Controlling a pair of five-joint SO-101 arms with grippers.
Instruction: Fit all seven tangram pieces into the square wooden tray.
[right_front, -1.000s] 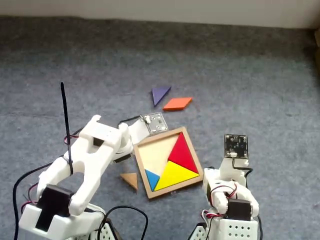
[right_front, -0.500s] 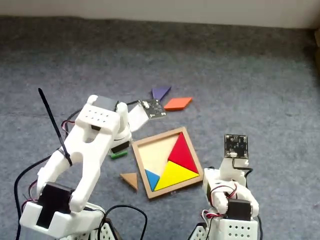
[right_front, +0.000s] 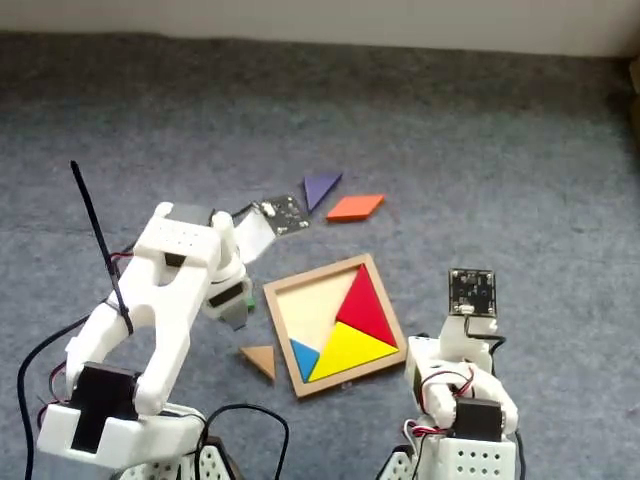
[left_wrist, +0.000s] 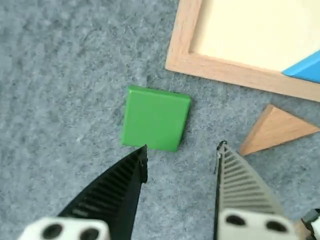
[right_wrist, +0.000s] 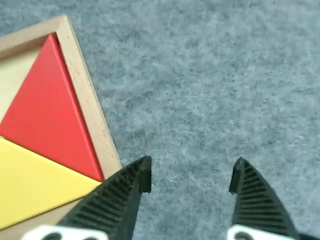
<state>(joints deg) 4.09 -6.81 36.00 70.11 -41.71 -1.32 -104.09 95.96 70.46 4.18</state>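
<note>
The square wooden tray lies on the carpet with a red triangle, a yellow triangle and a small blue triangle in it. A green square lies flat on the carpet just outside the tray's left rim. My left gripper hovers open just short of it, touching nothing. A tan wooden triangle lies close by, near the tray's corner. A purple triangle and an orange parallelogram rest beyond the tray. My right gripper stands open over bare carpet beside the tray's right rim.
The left arm stretches along the tray's left side, with a black cable sticking up beside it. The right arm's base sits at the near right. Grey carpet spreads open at the far side and on the right.
The left gripper has opened by the tray's left corner. The green square now lies uncovered on the carpet beside the tray. The right arm has stayed still.
</note>
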